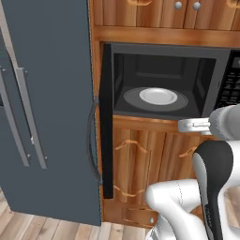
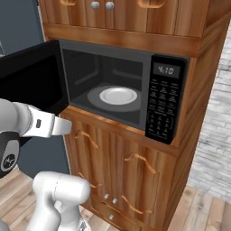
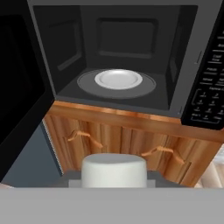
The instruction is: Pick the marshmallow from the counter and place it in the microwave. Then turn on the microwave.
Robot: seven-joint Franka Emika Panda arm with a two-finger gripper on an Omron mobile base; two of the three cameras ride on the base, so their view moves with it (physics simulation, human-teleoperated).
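The microwave (image 1: 164, 82) is set into a tall wooden cabinet (image 2: 135, 171) and its door (image 1: 107, 122) is swung wide open to the left, with the grey handle (image 1: 92, 140) showing on the outer face in the left base view. Inside, a white plate (image 3: 118, 79) sits centred on the round dark turntable (image 3: 148, 85); the plate looks bare. The keypad (image 2: 163, 106) is on the right side of the microwave front, and the display (image 2: 167, 70) above it reads 4:10. The marshmallow (image 3: 114, 170) shows in the hand view as a whitish stubby lump at the bottom centre, right at the gripper (image 3: 114, 181), in front of and below the microwave opening, level with the wooden doors under it. The finger tips themselves are hidden behind the lump, so the jaws seem pinched on it, though the contact itself cannot be seen. In the base views the white forearm (image 2: 40, 124) reaches toward the cabinet just below the microwave's lower edge, outside the cavity. A dark blue-grey fridge (image 1: 42, 108) with long grey handles (image 1: 28, 117) stands left of the cabinet. The floor (image 2: 198, 207) is light wood planks.
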